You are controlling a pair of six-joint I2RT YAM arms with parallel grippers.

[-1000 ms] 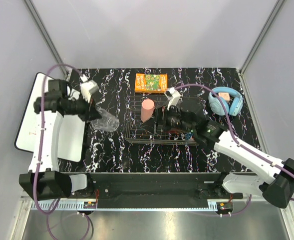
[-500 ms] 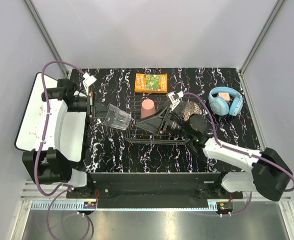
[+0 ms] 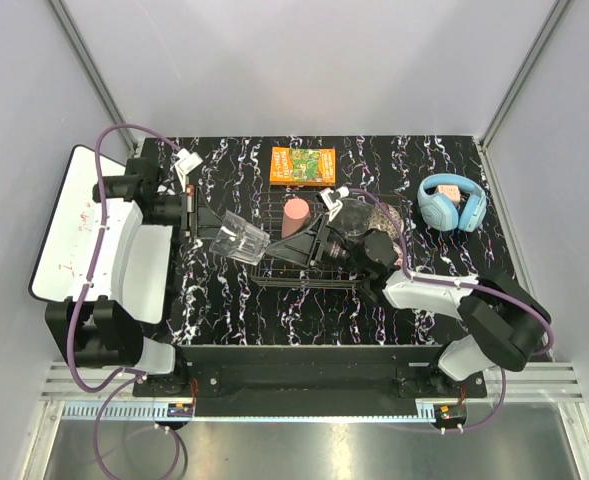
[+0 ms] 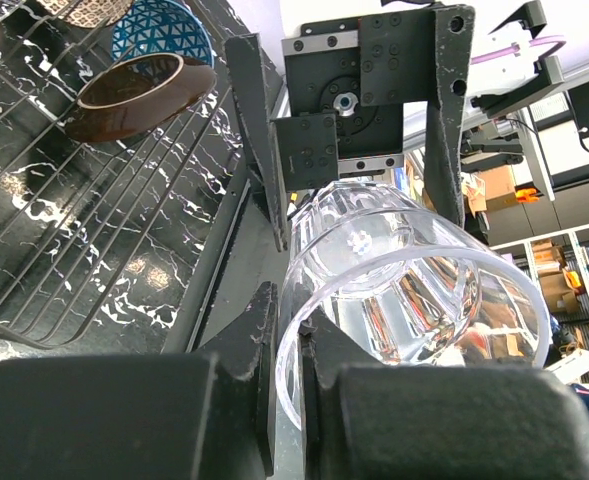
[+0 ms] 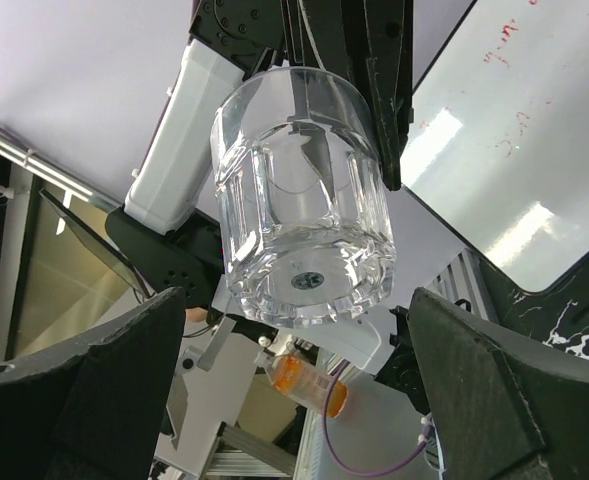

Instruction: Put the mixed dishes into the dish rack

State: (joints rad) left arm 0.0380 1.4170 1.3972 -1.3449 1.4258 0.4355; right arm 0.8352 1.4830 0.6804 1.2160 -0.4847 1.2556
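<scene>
top external view, from your left: the flat white board (image 3: 64,230) lies by the table's left edge, beneath the left arm, and plays no part. the left gripper (image 3: 222,232) is clamped on the wall of the small clear glass cup (image 3: 242,240). it holds the cup on its side in the air, just left of the dish rack (image 3: 314,272), with the base turned toward the rack. the left wrist view shows one finger inside the rim and one outside.

the right gripper (image 3: 272,250) reaches across the rack with its jaws spread wide. in the right wrist view the cup's base sits between them, and i see no contact.

this reads to me as a handover, with the cup not yet loaded. your next move is likely to close the right jaws squarely on the base, and only then loosen the left. the glass looks slick and could slip or twist.

the pink cup (image 3: 296,218) stands in the rack close behind the swap, so mind it. the right arm covers the rack's right end. the left wrist view shows a blue patterned bowl (image 4: 159,30) and a brownish bowl (image 4: 129,95) there, in or beside the rack, you cannot tell which. the orange-green box (image 3: 303,165) and the light-blue headphones (image 3: 452,202) sit well apart
</scene>
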